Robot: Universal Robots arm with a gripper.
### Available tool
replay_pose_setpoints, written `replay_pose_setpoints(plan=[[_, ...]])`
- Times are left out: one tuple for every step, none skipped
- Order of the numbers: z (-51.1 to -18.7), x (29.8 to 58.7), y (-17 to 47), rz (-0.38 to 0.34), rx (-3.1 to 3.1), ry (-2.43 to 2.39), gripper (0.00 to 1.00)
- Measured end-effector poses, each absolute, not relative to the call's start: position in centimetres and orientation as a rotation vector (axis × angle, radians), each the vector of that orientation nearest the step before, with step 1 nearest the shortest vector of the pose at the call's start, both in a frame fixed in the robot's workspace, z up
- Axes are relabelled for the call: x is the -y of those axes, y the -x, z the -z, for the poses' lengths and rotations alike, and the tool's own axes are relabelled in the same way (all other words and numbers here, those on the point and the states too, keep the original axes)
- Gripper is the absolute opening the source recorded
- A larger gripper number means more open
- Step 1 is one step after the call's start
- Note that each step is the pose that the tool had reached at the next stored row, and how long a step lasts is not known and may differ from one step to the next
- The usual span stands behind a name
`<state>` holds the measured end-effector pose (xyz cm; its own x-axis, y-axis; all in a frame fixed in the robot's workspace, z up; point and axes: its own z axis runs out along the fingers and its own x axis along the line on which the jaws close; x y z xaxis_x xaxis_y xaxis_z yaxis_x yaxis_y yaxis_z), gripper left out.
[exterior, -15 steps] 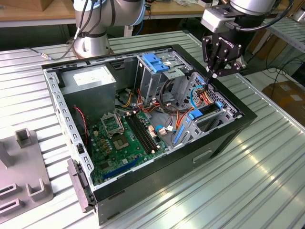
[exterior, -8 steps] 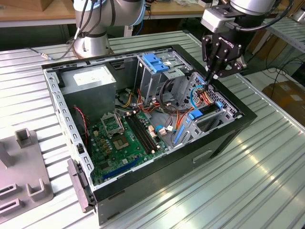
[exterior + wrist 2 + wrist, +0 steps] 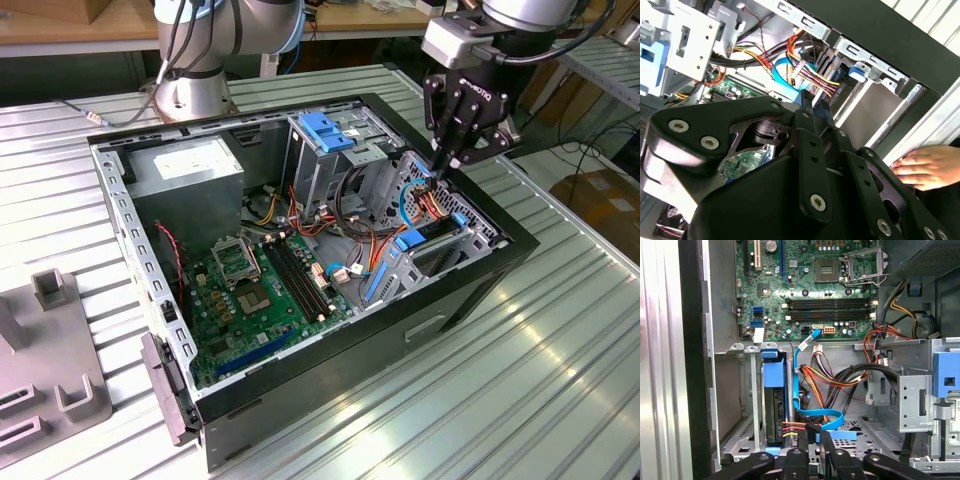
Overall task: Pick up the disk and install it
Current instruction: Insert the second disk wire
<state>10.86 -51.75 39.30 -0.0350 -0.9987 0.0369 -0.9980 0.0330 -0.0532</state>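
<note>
The disk (image 3: 774, 400) stands on edge in a slot of the metal drive bay (image 3: 735, 390) at one corner of the open computer case (image 3: 330, 330). Its dark body carries a light-blue rail on top, and red, yellow and black wires plus a blue flat cable (image 3: 812, 416) run to its end. In the exterior view the disk's blue rail (image 3: 410, 240) shows in the bay at the case's right. My gripper (image 3: 447, 165) hangs just above that bay, over the cable bundle, with its fingers (image 3: 802, 442) close together but not shut. The black linkage of the gripper (image 3: 807, 102) covers much of the second wrist view.
The motherboard (image 3: 260, 290) lies on the case floor. A tall metal cage with a blue latch (image 3: 325, 130) stands behind the bay. A person's hand (image 3: 927, 167) rests on the slatted table beside the case. A grey fixture (image 3: 50, 380) sits at the exterior view's left.
</note>
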Motion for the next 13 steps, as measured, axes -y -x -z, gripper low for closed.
replay_pose_setpoints(plan=[[-39.3,51.7,-10.9,0.108,-2.253,2.178,0.24],[-39.3,51.6,-10.9,0.116,-2.256,2.181,0.24],[-39.3,51.5,-10.9,0.127,-2.261,2.186,0.24],[-39.3,51.3,-10.9,0.134,-2.263,2.189,0.24],[-39.3,51.0,-10.9,0.138,-2.265,2.191,0.24],[-39.3,50.8,-10.9,0.14,-2.265,2.191,0.24],[-39.1,50.5,-10.8,0.153,-2.27,2.197,0.24],[-38.9,50.5,-10.8,0.157,-2.272,2.198,0.24],[-38.5,50.3,-10.8,0.161,-2.273,2.2,0.24],[-38.3,50.3,-10.7,0.164,-2.274,2.201,0.24],[-38.2,50.3,-10.7,0.165,-2.274,2.202,0.24],[-38.1,50.3,-10.7,0.165,-2.274,2.202,0.24],[-38.0,50.3,-10.7,0.165,-2.275,2.202,0.24]])
